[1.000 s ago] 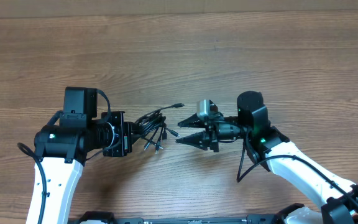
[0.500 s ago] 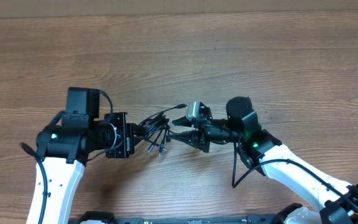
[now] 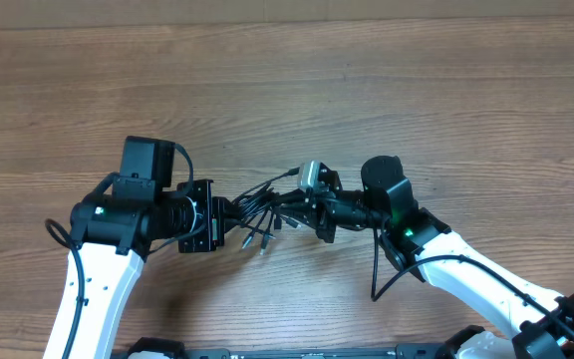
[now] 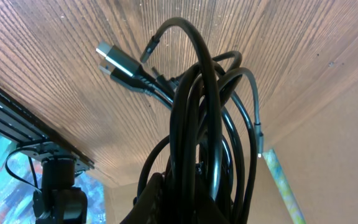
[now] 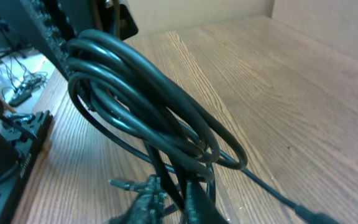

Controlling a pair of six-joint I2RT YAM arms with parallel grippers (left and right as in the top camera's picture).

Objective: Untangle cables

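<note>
Wooden table: one, brown, grain running left to right.
Arms: two. Left arm rising from the near-left, right arm from the near-right corner, both reaching toward the middle.
Left gripper: one, pointing right, clenched on the left end of the cables; cords rise straight out of its fingers in the left wrist view.
Cables, count: one knotted bundle of thin black cords; number of cords inside the knot impossible to tell.
Cables, place: about mid-width of the table, nearer the near edge than the far one, stretched between the two grippers.
Cables, long axis: left to right, roughly parallel to the near edge.
Plug tips: one pointing far-right out of the bundle. A few loose ones trail toward the near edge. Two flat silvery plugs side by side in the left wrist view.
Right gripper: one, pointing left, closed tight on the right side of the bundle, with strands running down into its fingers in the right wrist view.
</note>
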